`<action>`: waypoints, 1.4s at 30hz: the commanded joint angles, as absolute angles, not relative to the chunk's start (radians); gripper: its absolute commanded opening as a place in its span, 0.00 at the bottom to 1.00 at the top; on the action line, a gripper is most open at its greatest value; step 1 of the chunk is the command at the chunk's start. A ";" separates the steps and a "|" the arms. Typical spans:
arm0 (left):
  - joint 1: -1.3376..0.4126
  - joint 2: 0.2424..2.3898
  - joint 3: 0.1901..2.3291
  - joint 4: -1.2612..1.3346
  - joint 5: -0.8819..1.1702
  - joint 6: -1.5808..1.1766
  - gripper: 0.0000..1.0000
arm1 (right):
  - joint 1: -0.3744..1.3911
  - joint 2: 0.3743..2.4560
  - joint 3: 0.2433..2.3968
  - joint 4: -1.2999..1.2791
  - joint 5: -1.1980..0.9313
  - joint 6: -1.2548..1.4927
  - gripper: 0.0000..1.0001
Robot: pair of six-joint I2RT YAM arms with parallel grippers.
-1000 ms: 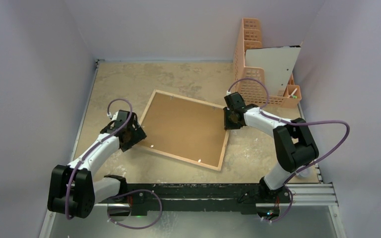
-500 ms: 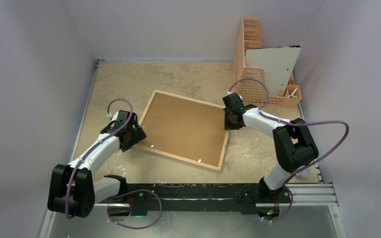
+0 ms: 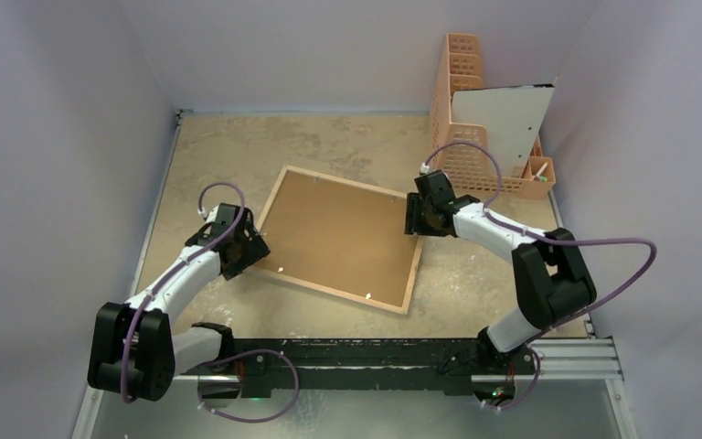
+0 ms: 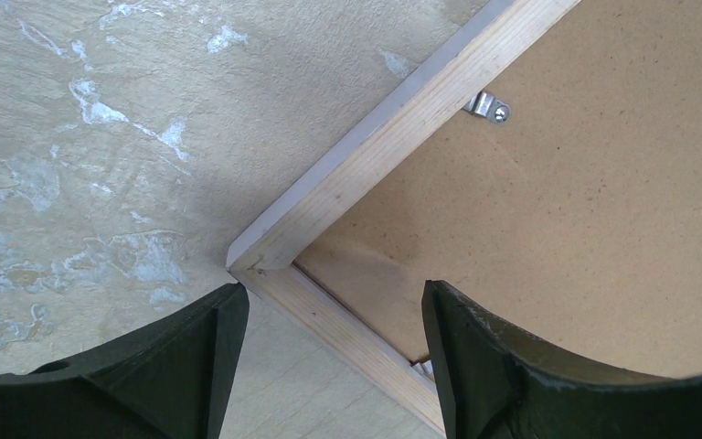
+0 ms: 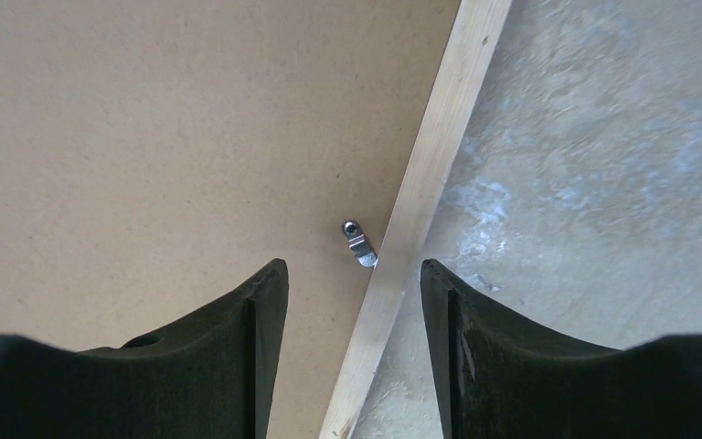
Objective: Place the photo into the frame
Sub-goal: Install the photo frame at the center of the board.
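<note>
Hovering at the lower left of the overhead view, my left pincer [image 4: 334, 302] stands wide, its fingers straddling the near-left corner of the frame [image 4: 393, 119]; I cannot tell whether they touch it. The frame lies face down and askew at the middle of the tabletop [image 3: 238, 155], with the brown backing board [image 3: 338, 233] seated inside its wood rim. Closing here would, I judge, press on the corner diagonally and skid or swing the frame.

Right of centre, my right pincer [image 5: 352, 270] is also wide and holds nothing. One finger hangs over the board and the other over bare tabletop, with a small metal clip [image 5: 358, 245] and the rim between them. The clip is a slight target. A fingertip could slip past it, catch the rim and drag the frame, or bear hard on the board. More clips show along the lower edge, so lifting the board early would likely jam it.

At the upper right, a white sheet [image 3: 503, 123], which I take for the photo, leans in an orange basket [image 3: 462, 82]. A careless reach could tip both.

The tabletop is mottled beige with pale patches. A black rail [image 3: 375, 352] runs along its near edge. Plain lilac-grey walls [image 3: 329, 55] close in on three sides, the right one crowding the basket.
</note>
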State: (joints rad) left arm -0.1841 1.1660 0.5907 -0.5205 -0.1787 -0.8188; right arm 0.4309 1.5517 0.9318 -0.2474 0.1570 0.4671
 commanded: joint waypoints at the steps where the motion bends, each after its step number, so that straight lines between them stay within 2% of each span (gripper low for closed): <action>1: -0.186 1.168 0.594 -0.483 -0.173 -0.805 0.73 | 0.430 1.593 0.922 -0.254 0.103 0.421 0.57; 4: -0.186 1.168 0.593 -0.485 -0.176 -0.805 0.72 | 0.429 1.615 0.928 -0.266 0.125 0.410 0.54; 12: -0.186 1.171 0.591 -0.485 -0.184 -0.805 0.72 | 0.429 1.666 0.940 -0.279 0.210 0.429 0.39; 23: -0.186 1.158 0.587 -0.486 -0.190 -0.806 0.72 | 0.430 1.713 0.953 -0.293 0.268 0.433 0.09; 26: -0.186 1.155 0.588 -0.483 -0.192 -0.805 0.72 | 0.430 1.712 0.951 -0.284 0.259 0.436 0.04; 29: -0.186 1.156 0.604 -0.492 -0.198 -0.802 0.72 | 0.430 1.683 0.955 -0.279 0.259 0.458 0.08; 34: -0.184 1.174 0.723 -0.536 -0.251 -0.792 0.73 | 0.430 1.622 0.976 -0.260 0.254 0.465 0.49; 36: -0.183 1.193 0.784 -0.541 -0.276 -0.789 0.76 | 0.428 1.625 0.981 -0.258 0.228 0.450 0.54; 37: -0.182 1.208 0.812 -0.541 -0.289 -0.790 0.80 | 0.429 1.633 0.982 -0.263 0.220 0.446 0.54; 42: -0.173 1.348 0.942 -0.503 -0.309 -0.763 0.86 | 0.430 1.670 0.963 -0.260 0.222 0.433 0.51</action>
